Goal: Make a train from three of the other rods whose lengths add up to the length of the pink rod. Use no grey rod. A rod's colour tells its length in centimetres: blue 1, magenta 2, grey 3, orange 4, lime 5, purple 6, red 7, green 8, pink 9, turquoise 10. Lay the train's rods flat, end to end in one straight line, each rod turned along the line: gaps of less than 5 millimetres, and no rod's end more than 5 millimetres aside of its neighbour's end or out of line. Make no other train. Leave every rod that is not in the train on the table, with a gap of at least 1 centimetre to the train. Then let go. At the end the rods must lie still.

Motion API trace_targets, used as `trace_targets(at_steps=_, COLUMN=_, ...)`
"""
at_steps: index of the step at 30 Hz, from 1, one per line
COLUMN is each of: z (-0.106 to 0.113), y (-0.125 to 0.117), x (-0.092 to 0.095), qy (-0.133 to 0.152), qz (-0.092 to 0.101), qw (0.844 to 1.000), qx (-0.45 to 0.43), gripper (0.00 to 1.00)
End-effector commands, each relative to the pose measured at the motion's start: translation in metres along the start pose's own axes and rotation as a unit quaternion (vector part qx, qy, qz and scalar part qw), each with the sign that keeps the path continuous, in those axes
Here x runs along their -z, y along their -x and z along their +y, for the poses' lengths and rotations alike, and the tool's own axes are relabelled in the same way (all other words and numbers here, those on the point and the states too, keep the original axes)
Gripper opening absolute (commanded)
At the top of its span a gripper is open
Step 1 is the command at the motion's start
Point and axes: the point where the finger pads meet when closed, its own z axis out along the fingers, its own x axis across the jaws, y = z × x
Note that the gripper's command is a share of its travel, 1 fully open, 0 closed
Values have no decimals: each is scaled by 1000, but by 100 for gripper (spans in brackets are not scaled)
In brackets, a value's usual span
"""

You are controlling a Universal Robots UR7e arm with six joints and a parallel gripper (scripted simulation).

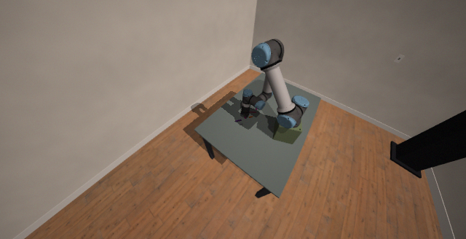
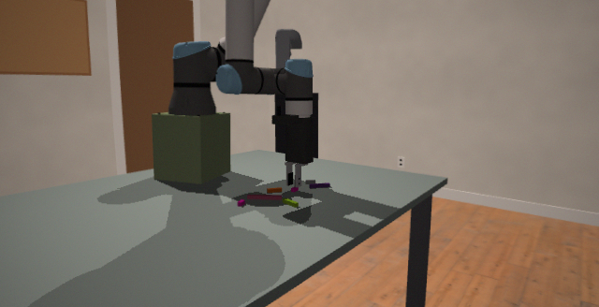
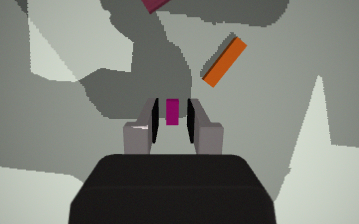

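Observation:
My gripper is open and hangs low over the table, its fingers straddling a short magenta rod. A small gap shows on each side of the rod, so the fingers do not touch it. In the exterior view the gripper stands just above this magenta rod. Near it lie an orange rod, the long pink rod, a lime rod, a second magenta rod and a purple rod. The orange rod lies slanted ahead and to the right in the wrist view.
A grey rod lies beside the purple one. The arm's olive base block stands at the back left. The table edge runs close on the right. One end of the pink rod shows at the top of the wrist view.

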Motion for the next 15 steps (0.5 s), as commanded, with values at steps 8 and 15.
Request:
trace_targets(at_steps=8, z=0, y=0, x=-10, qy=0, qz=0, qw=1000, qx=0, gripper=54)
trace_targets(at_steps=15, z=0, y=0, x=-14, qy=0, qz=0, qw=1000, qx=0, gripper=54)
